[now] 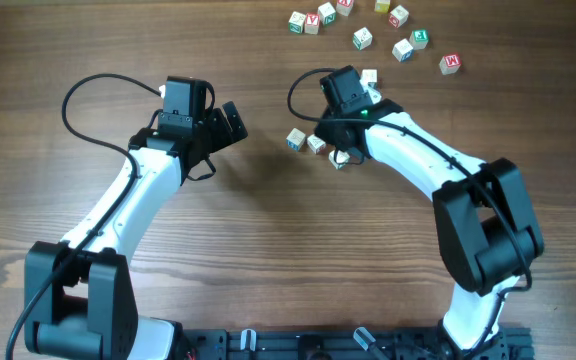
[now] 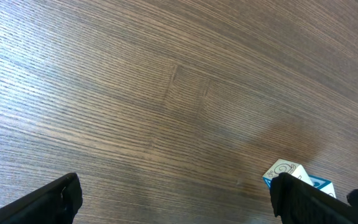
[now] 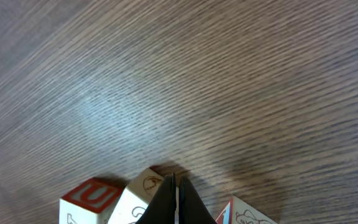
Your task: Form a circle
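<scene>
- Circle (image 1: 316,144): you have a short, curved clump of three small letter cubes near the middle of the table (image 1: 268,230). It lies well apart from the loose cubes (image 1: 362,38) scattered along the far edge.
- Your right arm comes in from the near right corner. Its elbow is bent, its forearm slants toward the centre, and its wrist is tipped down over the clump.
- The right gripper (image 3: 174,202) is pinched fully closed, with only a thin seam between the tips, and it holds nothing. Its tips sit low between a cube with a line drawing (image 3: 135,193) and a red-edged cube (image 3: 244,214).
- Your left arm comes in from the near left corner, bent the same way, and stops to the left of the clump.
- The left gripper (image 2: 176,190) is spread wide and empty, with one finger at each lower corner of its wrist view.
- Hidden or unclear:
  - From overhead, the right wrist covers part of the nearest cube, so you cannot tell whether all three cubes touch.
  - The right wrist view cuts the cubes off at its lower edge. Only the red U cube (image 3: 91,198) shows a readable letter.
  - In the left wrist view, a blue-edged cube (image 2: 288,173) peeks out beside the right-hand finger.
  - A lone cube (image 1: 369,77) sits half hidden behind the right wrist.
</scene>
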`<state>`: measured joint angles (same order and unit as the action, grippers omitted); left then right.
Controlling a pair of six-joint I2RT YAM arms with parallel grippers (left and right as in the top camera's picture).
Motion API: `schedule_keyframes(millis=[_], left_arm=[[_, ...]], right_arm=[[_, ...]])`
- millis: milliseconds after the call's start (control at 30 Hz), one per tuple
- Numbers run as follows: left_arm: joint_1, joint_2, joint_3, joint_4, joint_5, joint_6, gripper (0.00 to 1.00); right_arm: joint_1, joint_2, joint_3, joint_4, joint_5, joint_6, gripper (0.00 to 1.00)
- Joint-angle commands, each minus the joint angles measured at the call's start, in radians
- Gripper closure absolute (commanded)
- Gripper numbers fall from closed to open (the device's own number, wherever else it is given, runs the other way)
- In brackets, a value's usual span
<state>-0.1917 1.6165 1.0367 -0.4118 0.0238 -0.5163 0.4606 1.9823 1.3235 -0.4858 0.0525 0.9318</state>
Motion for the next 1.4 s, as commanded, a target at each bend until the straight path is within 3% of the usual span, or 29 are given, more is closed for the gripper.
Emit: schedule_keyframes(millis=[0,1367], left_arm=[[0.0,-0.019,-0.003,0.002,0.001,0.015,0.0],[0.0,-0.019,-0.003,0.002,0.001,0.015,0.0]], right_arm=[[0.006,0.017,-0.006,0.004,-0.013,0.014,0.95],[0.006,0.049,-0.009,0.006,-0.047,0.044,0.95]])
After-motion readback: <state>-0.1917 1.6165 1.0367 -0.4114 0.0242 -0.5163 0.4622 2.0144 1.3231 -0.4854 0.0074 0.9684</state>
